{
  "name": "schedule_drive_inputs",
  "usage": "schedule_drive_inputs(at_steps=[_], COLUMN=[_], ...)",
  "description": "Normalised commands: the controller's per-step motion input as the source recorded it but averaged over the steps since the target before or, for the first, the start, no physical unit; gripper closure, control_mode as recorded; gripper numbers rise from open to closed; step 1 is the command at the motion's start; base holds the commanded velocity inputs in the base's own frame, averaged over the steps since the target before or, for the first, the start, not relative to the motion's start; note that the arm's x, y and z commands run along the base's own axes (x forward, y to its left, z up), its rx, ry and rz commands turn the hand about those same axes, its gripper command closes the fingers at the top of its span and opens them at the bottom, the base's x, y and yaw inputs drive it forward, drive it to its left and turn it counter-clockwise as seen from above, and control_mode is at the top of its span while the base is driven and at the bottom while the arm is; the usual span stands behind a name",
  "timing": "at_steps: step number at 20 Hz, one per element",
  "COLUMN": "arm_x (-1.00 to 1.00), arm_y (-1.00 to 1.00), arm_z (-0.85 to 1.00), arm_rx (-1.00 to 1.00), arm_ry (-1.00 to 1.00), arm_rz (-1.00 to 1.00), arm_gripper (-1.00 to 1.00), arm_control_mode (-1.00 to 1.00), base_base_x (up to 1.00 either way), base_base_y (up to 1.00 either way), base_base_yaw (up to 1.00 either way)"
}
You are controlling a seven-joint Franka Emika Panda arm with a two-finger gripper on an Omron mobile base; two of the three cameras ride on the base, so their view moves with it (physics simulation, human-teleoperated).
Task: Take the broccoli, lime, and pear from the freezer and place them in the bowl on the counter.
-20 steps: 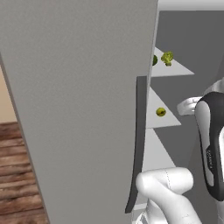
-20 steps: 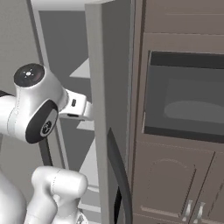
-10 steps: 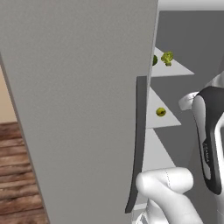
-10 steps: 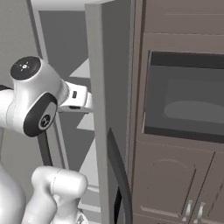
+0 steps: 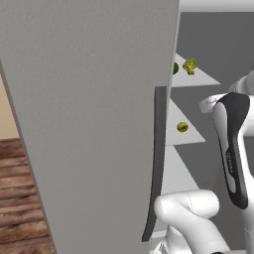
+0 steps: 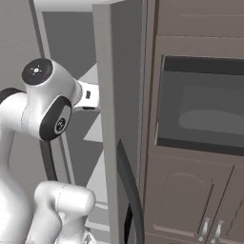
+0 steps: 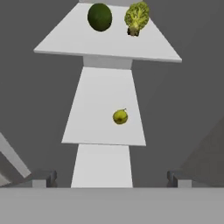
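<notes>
Hand view, pear: small, round, smooth yellow-green fruit with a short stalk; it sits ahead of my gripper on the middle shelf, slightly toward my right fingertip, well apart from me.
Lime: dark green, smooth, ball-shaped; on the shelf above, nearer than the pear.
Broccoli: pale yellow-green, bumpy and leafy; just beside the lime on that same shelf, to its right as I look along my fingers.
Gripper state: jaws spread to their widest, nothing between them; the two dark fingertips stand far apart at the lower edge.
Just changed: over the last second my hand has mainly risen, still outside in front of the shelves; the fruit has not stirred.
Meaning: I judge this the approach for the first pick; all three items are still to fetch; the lime and broccoli look like the nearest targets.
Freezer: flat, pale grey shelves, matt grey inner walls.
Door: broad, plain grey slab standing open at my left; long dark curved handle.
Beyond: dark brown cabinets with a glass-fronted oven.
</notes>
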Motion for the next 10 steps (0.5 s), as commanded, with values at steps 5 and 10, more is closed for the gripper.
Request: schedule_drive_inputs(at_steps=[5,10], arm_x=[0.50,0.51], arm_y=[-0.05,-0.08], arm_z=[0.05,0.04], arm_rx=[0.00,0.00], arm_ry=[-0.05,-0.04], arm_rz=[0.00,0.00], arm_gripper=[-1.00,-1.00], arm_control_mode=[-1.00,-1.00], base_base_x=[0.00,0.00], base_base_y=[0.00,0.00], base_base_yaw=[0.00,0.00])
